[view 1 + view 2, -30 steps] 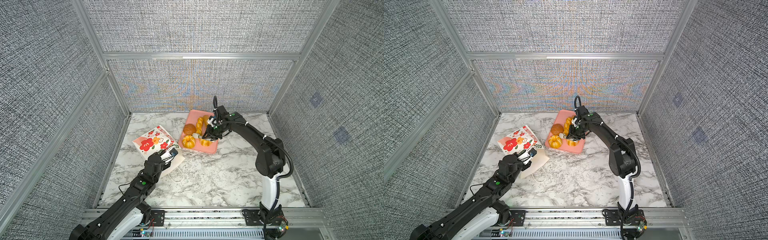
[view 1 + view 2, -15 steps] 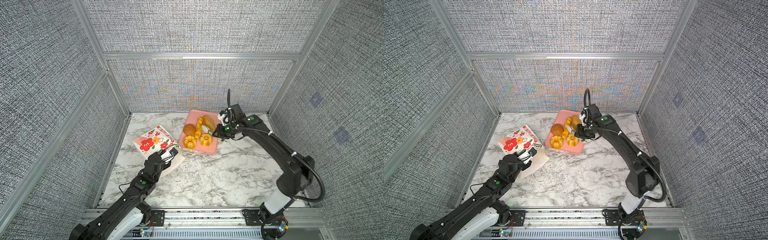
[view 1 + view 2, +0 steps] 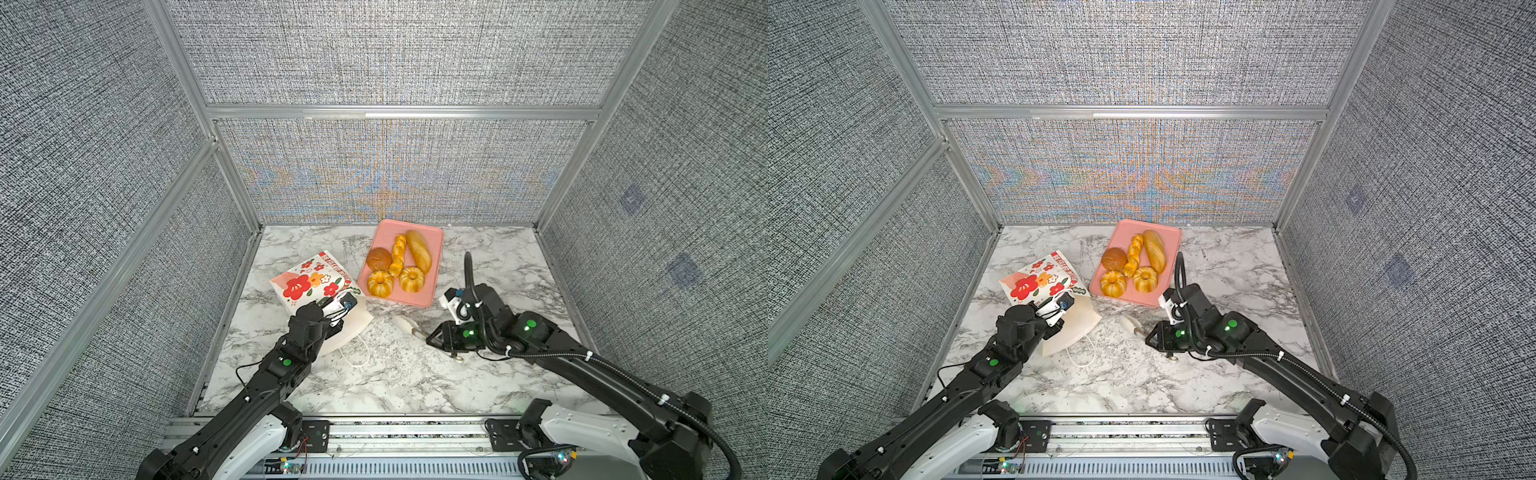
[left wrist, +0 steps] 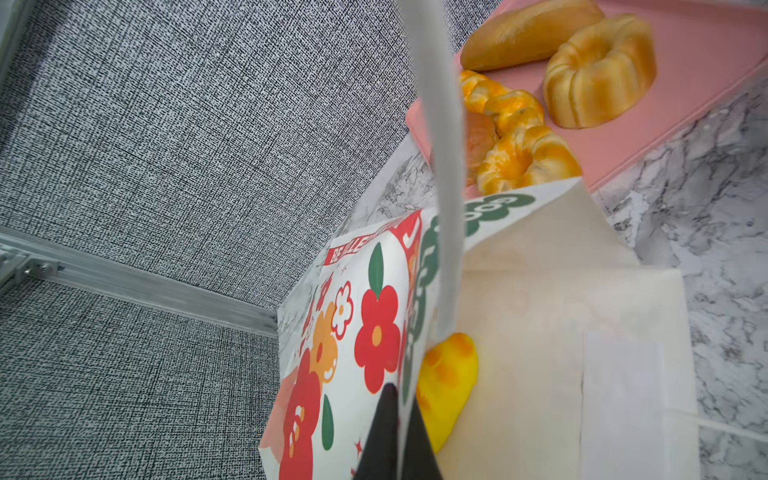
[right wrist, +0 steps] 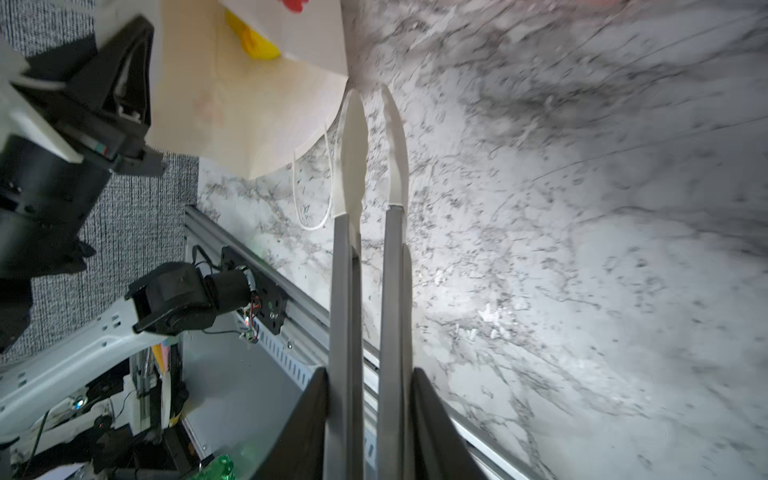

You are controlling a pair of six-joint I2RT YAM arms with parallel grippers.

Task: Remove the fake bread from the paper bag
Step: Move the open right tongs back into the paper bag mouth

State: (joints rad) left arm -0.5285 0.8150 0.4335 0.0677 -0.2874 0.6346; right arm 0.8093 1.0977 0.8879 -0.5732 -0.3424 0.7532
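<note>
Since the earlier frame the right arm has swung from over the pink tray [image 3: 415,300] down to the lower centre of both top views, and its tongs [image 3: 409,326] now point at the mouth of the paper bag [image 3: 309,282].

Right gripper [image 5: 370,415]: clamped on the tongs' handles, with the tips slightly parted and empty.

Left gripper [image 4: 397,440]: closed on the bag's upper edge, holding the mouth agape.

Fake bread: five pieces lie on the tray at upper centre. One yellow piece [image 4: 446,386] remains just inside the bag.

Step judged in hand: reaching in for that piece. Enter low along the bag's lower wall, spread the tips before contact, close across the narrow width, and avoid the cord handle [image 3: 357,357].
</note>
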